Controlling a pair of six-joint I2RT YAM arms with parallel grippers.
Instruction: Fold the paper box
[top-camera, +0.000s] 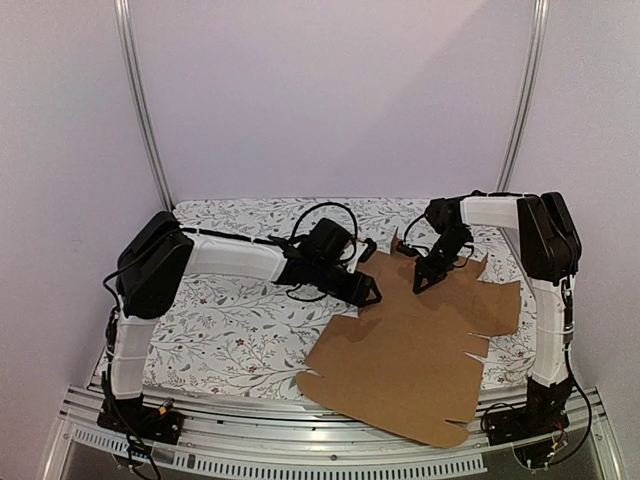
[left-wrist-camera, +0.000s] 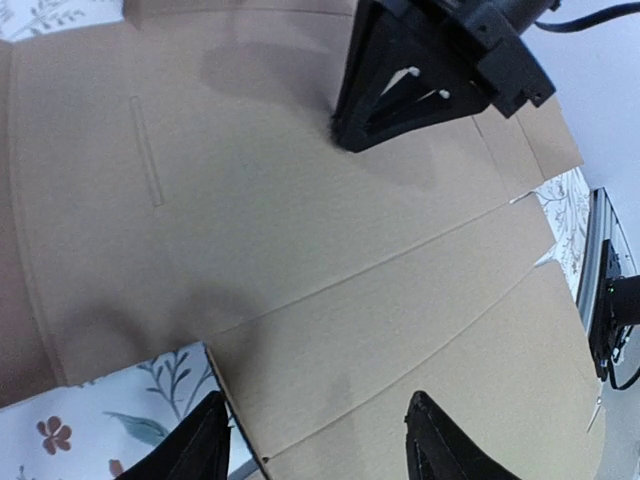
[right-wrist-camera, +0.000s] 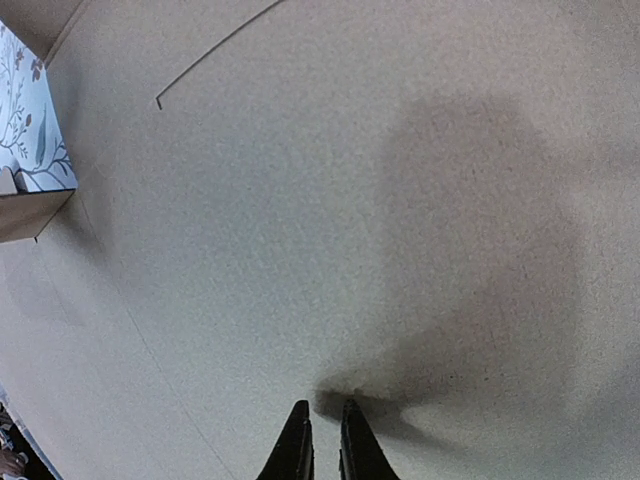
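Note:
The paper box (top-camera: 420, 340) lies as a flat brown die-cut sheet with flaps and slits on the right half of the table. My left gripper (top-camera: 368, 293) is low at the sheet's left edge and open. In the left wrist view (left-wrist-camera: 320, 445) one finger is over the tablecloth and the other over the cardboard (left-wrist-camera: 300, 230), with nothing held. My right gripper (top-camera: 420, 285) points down at the sheet's far part, its tips close to the surface. Its jaws (right-wrist-camera: 320, 440) are almost together with nothing between them. The same gripper (left-wrist-camera: 345, 135) shows in the left wrist view.
A floral tablecloth (top-camera: 230, 320) covers the table. The sheet's near corner hangs over the aluminium rails (top-camera: 300, 440) at the front edge. Two metal uprights (top-camera: 145, 110) stand at the back corners. The arm bases (top-camera: 140, 415) sit at the near corners.

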